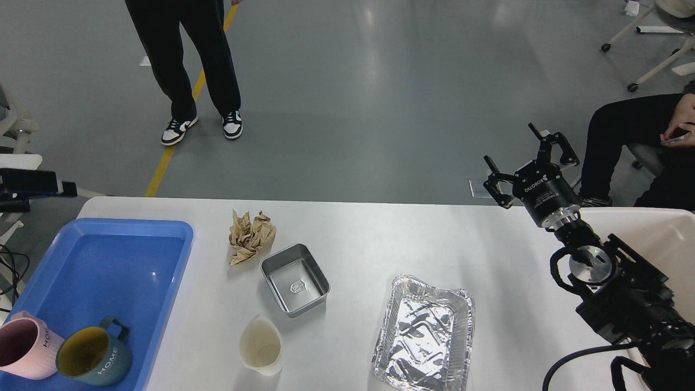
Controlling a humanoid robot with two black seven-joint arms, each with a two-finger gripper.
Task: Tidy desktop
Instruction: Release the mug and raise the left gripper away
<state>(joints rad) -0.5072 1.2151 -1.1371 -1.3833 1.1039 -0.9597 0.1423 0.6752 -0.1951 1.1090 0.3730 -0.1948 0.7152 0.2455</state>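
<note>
From the head view, the desktop (pixel 380 239) is a wide, smooth white tabletop with a rounded far-left corner, filling the lower half of the scene, its far edge running straight across against grey floor. The broadest bare stretches lie along that far edge and between the foil tray (pixel 423 334) and the right arm. The right gripper (pixel 524 163) hangs above the far right edge with its two fingers spread apart and nothing between them; the left gripper shows at the far left edge of the view. On the left edge a blue tray (pixel 163 244) holds a pink mug (pixel 24 347) and a dark teal mug (pixel 95 355), just beside each other. Near the middle a crumpled brown paper (pixel 251 236) sits just beside a small grey metal tin (pixel 295 279); nearer, a pale paper cup (pixel 261 347) stands upright. An off-white bin (pixel 651 228) stands at the right, partly behind the arm. Beyond the table, a person (pixel 190 65) stands and another (pixel 646 146) sits.
</note>
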